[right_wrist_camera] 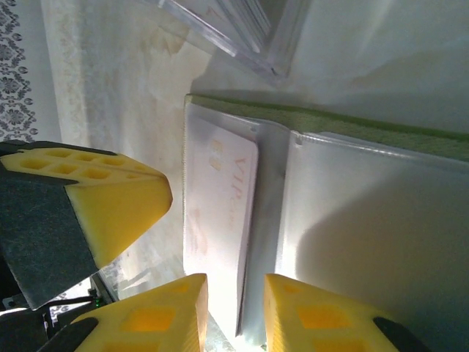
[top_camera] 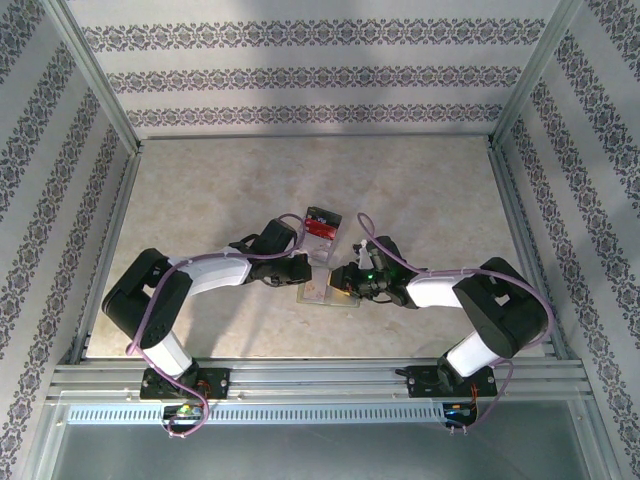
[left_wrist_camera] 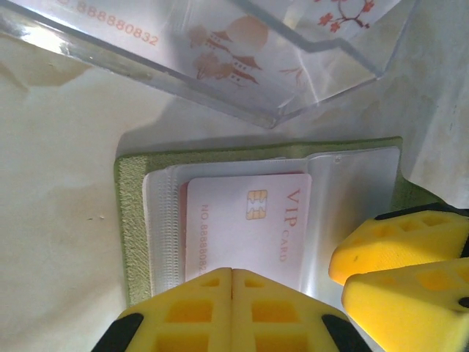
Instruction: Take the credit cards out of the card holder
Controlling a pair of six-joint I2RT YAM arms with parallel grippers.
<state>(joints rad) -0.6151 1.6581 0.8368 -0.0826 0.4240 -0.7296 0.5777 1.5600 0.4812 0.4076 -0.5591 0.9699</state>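
Find the left gripper (top_camera: 303, 272) from above at the left edge of the holder (top_camera: 326, 298) and the right gripper (top_camera: 343, 283) at its right edge, both low over the table (top_camera: 200, 190), with the clear box (top_camera: 321, 231) just behind. Note the holder lying open and flat. Through the left wrist, see the left gripper (left_wrist_camera: 232, 293) clenched, pads (left_wrist_camera: 198, 308) pressed together with nothing visible between, set over the near edge of the card (left_wrist_camera: 249, 231); cannot tell whether pinning it or merely touching. See the card tucked under a cloudy sleeve (left_wrist_camera: 355, 191) inside the holder, so not yet out. Through the right wrist, see the right gripper (right_wrist_camera: 234, 312) released, jaws parted, the card's near corner showing in the gap. To do this step well, probably keep the holder pinned with the left, close the right on the card alone rather than card plus sleeve, then draw it out flat, in line with the pocket. Expect slip: thin, stiff, glossy card with rounded corners and a gold chip (left_wrist_camera: 256, 204); limp, filmy sleeve; felt-like olive outside to the holder; hard, hollow-celled yellow pads.
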